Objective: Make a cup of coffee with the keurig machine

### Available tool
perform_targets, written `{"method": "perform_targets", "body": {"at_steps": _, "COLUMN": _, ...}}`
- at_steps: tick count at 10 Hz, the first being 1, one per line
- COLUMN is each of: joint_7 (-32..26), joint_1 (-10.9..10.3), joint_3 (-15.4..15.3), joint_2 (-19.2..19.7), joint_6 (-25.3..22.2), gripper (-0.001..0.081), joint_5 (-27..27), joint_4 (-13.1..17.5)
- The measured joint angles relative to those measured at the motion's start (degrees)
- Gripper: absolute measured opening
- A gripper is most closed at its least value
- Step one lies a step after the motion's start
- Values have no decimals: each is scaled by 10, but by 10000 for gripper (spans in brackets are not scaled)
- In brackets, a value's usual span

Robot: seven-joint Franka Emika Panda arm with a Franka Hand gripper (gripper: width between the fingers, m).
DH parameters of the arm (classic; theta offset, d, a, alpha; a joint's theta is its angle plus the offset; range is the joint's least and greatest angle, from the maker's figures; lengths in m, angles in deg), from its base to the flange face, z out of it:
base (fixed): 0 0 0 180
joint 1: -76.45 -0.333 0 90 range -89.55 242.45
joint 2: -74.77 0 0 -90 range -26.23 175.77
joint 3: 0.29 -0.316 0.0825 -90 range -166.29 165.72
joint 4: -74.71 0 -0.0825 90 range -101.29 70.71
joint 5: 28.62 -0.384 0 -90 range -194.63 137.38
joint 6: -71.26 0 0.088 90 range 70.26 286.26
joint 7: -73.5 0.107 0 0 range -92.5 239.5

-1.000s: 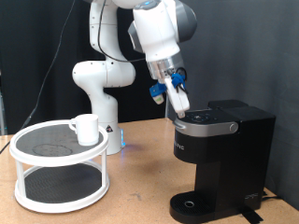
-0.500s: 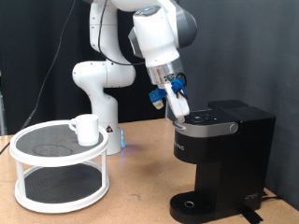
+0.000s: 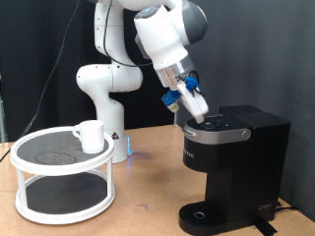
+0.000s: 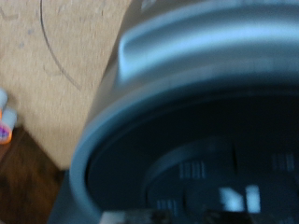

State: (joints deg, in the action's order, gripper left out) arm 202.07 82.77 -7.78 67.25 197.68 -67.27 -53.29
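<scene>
Two fingers (image 3: 204, 117) atop keurig machine (image 3: 234, 165)

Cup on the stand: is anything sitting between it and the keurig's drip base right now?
Nothing visible does. The cup sits on the white stand's top tier, and bare table lies between it and the keurig. The drip base looks clear. The end effector is at the keurig's lid, away from that path.

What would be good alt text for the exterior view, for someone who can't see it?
A white robot arm holds its end effector at the top front edge of a black Keurig coffee maker on a wooden table. At the exterior view's left, a small white mug sits on the upper tier of a round white two-tier stand.
</scene>
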Motion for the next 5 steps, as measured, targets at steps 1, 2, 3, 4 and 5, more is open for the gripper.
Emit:
{"method": "perform_targets", "body": {"at_steps": 1, "joint_7": -17, "joint_1": 0, "joint_3": 4, "joint_2": -11, "joint_6": -24, "gripper": 0, "joint_5": -32, "joint_4": 7}}
{"method": "perform_targets", "body": {"at_steps": 2, "joint_7": -25, "joint_1": 0, "joint_3": 11, "joint_2": -17, "joint_6": -52, "gripper": 0, "joint_5": -51, "joint_4": 15}}
{"method": "perform_targets", "body": {"at_steps": 3, "joint_7": -23, "joint_1": 0, "joint_3": 10, "joint_2": -16, "joint_6": -45, "gripper": 0, "joint_5": -43, "joint_4": 13}}
{"method": "perform_targets", "body": {"at_steps": 4, "joint_7": -23, "joint_1": 0, "joint_3": 7, "joint_2": -18, "joint_6": -31, "gripper": 0, "joint_5": -43, "joint_4": 7}}
{"method": "perform_targets", "body": {"at_steps": 5, "joint_7": -19, "joint_1": 0, "joint_3": 6, "joint_2": -25, "joint_6": -25, "gripper": 0, "joint_5": -47, "joint_4": -4}}
